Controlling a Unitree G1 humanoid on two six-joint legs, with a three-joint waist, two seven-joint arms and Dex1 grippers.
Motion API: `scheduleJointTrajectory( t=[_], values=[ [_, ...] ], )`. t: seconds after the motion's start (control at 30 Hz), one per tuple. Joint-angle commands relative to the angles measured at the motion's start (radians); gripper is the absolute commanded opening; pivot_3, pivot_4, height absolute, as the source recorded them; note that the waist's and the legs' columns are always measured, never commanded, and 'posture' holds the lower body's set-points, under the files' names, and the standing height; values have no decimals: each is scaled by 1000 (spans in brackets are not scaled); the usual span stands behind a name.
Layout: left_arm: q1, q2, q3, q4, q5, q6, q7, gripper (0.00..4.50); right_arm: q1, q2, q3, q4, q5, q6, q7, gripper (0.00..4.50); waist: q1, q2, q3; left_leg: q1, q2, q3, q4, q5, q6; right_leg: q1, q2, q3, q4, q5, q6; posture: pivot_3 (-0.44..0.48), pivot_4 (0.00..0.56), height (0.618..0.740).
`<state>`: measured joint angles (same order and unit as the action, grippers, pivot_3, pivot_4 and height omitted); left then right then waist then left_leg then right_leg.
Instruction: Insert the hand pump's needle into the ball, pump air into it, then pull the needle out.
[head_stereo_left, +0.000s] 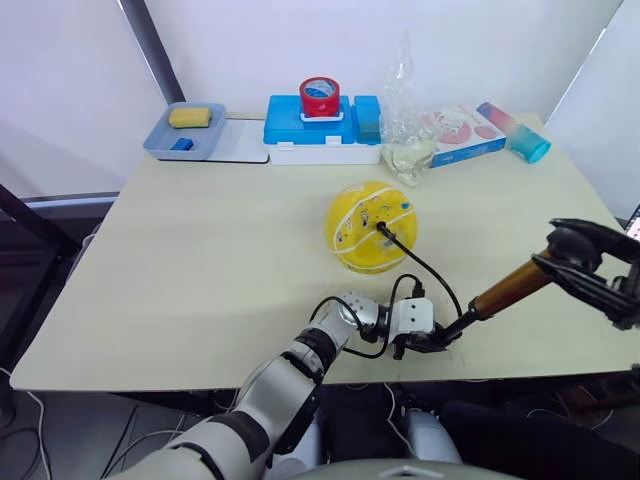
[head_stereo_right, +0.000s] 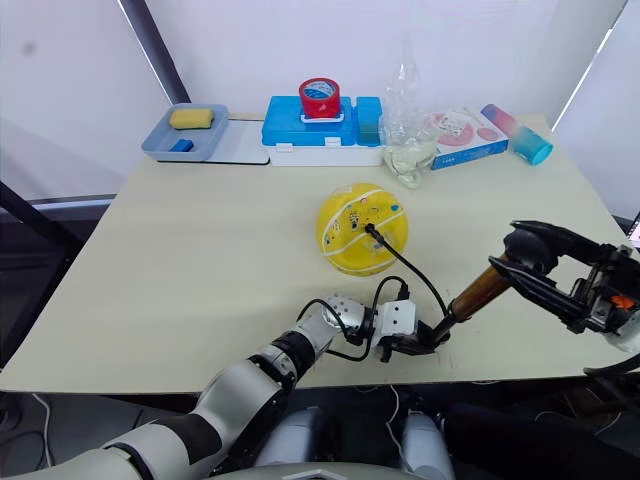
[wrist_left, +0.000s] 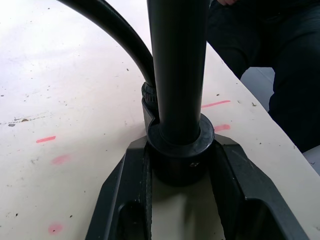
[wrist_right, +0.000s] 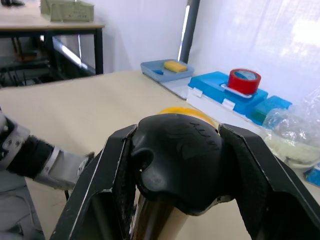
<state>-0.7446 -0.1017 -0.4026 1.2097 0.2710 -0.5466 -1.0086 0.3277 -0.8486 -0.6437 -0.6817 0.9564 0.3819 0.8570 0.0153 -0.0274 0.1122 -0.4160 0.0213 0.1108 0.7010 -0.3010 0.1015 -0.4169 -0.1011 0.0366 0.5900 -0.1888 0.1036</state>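
Nearest me, my left gripper (head_stereo_left: 432, 340) sits low at the near table edge, fingers (wrist_left: 125, 200) clamped tight on the black bottom cap of the hand pump (head_stereo_left: 505, 290), cap pressed to the tabletop. Pump's gold-bronze tube slants up and to the right from there to my right gripper (head_stereo_left: 575, 262), whose two fingers (wrist_right: 95, 195) are closed around the black T-handle (wrist_right: 177, 155), held above the table's right part. Thin black hose (head_stereo_left: 425, 268) runs from the pump base back up to the ball (head_stereo_left: 371, 226); the needle end (head_stereo_left: 381, 228) is at the ball's top face, looks inserted, pin itself too small to see. Ball is yellow with white seams, round, mid-table, just beyond my left gripper. Table (head_stereo_left: 200, 280) is pale beige, with scuffs and small red marks in the left wrist view. Far edge, left to right: blue-grey tray (head_stereo_left: 160, 140) with a yellow sponge (head_stereo_left: 189, 117) and a small blue block (head_stereo_left: 181, 144), blue-and-white box (head_stereo_left: 320, 130) with a red tape roll (head_stereo_left: 320, 96) on top, clear plastic bag (head_stereo_left: 405, 120), flat pink-and-blue box (head_stereo_left: 462, 134), pink-blue tube (head_stereo_left: 512, 131) lying on its side. White curtain walls behind with a dark slanted pole (head_stereo_left: 152, 45); another table with dark legs (wrist_right: 50, 25) appears in the right wrist view.
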Motion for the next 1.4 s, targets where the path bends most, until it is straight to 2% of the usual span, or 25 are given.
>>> scheduleJointTrajectory(
  t=[0.03,0.3,0.43,0.7,0.8,1.13,1.27,1.4],
  values=[
    [14,8,-28,31,35,16,-18,1098,17,33,105,46,-142,-44,16,2051,0,1,-1,0,0,0,0,0,0,0,0,1,0,0,0,0,150,737],
    [12,9,-26,29,34,18,-13,1098,52,186,370,261,-457,-300,58,2050,-1,-3,-2,1,0,-1,0,0,-1,0,14,26,0,-1,2,0,150,737],
    [13,12,-26,29,34,19,-13,1098,33,237,397,317,-505,-380,43,2050,-2,-2,-5,2,0,-1,0,0,-2,0,15,30,1,-1,2,0,150,737],
    [16,16,-27,28,35,16,-17,1098,22,168,263,192,-339,-329,61,2050,-1,-1,-4,2,0,-1,0,0,-3,-1,11,30,1,-1,2,0,150,737],
    [17,16,-28,28,35,16,-20,1098,42,106,135,105,-195,-241,64,2049,0,4,-3,1,0,-1,0,0,-3,-1,10,31,1,-1,2,0,150,737],
    [18,13,-28,30,35,16,-24,1098,43,-8,-159,10,83,-45,36,2049,0,4,-3,0,0,-3,0,1,-3,0,15,35,0,-1,2,0,150,737],
    [19,12,-28,30,35,16,-24,1098,24,-18,-190,6,116,-11,26,2049,-1,3,-2,0,0,-4,0,1,-3,0,18,34,0,-1,2,0,150,737],
    [19,11,-27,30,34,17,-23,1098,42,7,-110,1,41,-2,45,2049,-1,3,-3,0,0,-8,0,1,-3,2,18,29,-1,-2,2,0,150,737]
  ],
)
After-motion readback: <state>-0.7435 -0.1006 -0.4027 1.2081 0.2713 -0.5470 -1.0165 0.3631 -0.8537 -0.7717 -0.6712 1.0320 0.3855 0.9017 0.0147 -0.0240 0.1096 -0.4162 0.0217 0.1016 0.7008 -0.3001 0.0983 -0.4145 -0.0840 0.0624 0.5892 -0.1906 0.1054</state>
